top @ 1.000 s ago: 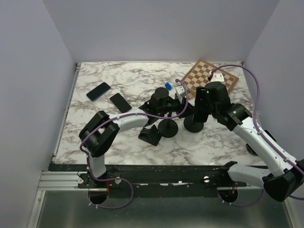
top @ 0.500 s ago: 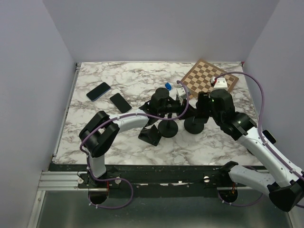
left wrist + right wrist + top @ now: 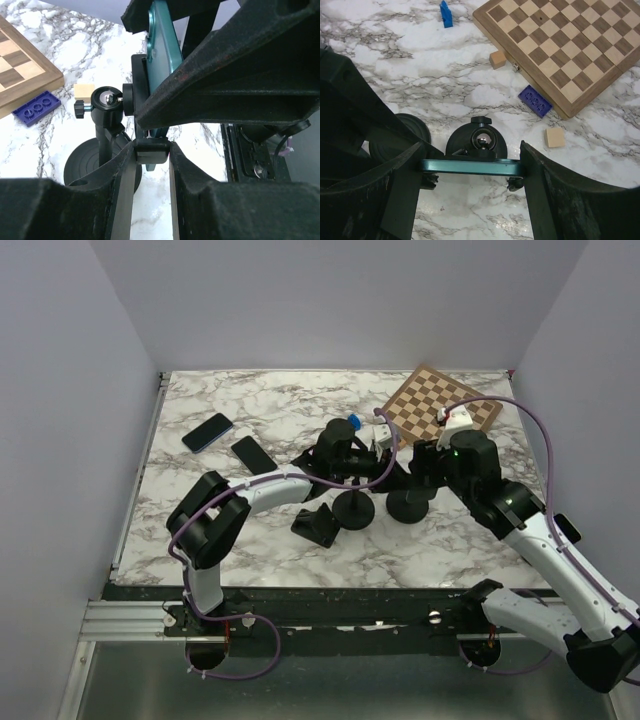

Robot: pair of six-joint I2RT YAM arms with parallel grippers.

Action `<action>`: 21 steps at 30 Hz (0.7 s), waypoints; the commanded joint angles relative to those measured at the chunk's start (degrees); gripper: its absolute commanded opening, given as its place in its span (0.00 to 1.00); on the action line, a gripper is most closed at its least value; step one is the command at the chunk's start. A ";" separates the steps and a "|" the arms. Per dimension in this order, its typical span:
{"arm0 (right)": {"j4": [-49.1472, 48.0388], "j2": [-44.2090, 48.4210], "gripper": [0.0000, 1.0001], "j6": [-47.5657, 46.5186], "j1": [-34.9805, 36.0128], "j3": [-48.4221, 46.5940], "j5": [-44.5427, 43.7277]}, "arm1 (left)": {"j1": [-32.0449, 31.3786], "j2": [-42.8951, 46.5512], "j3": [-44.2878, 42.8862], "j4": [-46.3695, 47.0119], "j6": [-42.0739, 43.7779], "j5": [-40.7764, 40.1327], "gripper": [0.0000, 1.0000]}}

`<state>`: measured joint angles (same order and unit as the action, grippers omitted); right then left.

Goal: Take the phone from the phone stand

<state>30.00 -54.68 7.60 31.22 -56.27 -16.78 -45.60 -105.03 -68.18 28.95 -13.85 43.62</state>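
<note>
The right gripper (image 3: pixel 471 167) clamps the teal phone (image 3: pixel 490 166) edgewise; the left gripper (image 3: pixel 151 150) pinches the phone stand (image 3: pixel 107 100); a straight upward pull should free it.

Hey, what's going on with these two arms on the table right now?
The right arm has its jaws closed across the teal phone, gripping it by its two long sides above the phone stand. The left arm steadies that stand, its jaws pinching the bottom of the black cradle. The phone looks still seated in the cradle, so it is not lifted out yet.
</note>
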 commanded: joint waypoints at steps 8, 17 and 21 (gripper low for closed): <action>0.54 0.53 0.01 -6.01 0.07 -5.00 16.34 | 3.60 -5.08 -3.15 -6.03 3.83 0.32 0.00; 1.73 2.76 0.01 -5.58 0.06 -4.66 19.20 | 4.49 -4.00 -3.15 -7.56 2.91 -11.24 0.00; 1.03 4.72 0.01 -4.70 0.06 -3.50 9.26 | 4.56 -0.68 2.53 -1.38 1.79 -14.85 0.00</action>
<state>31.31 -55.70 0.56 29.61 -57.82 -9.61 -44.49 -106.13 -70.22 24.80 -12.10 45.60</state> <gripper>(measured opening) 0.781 0.352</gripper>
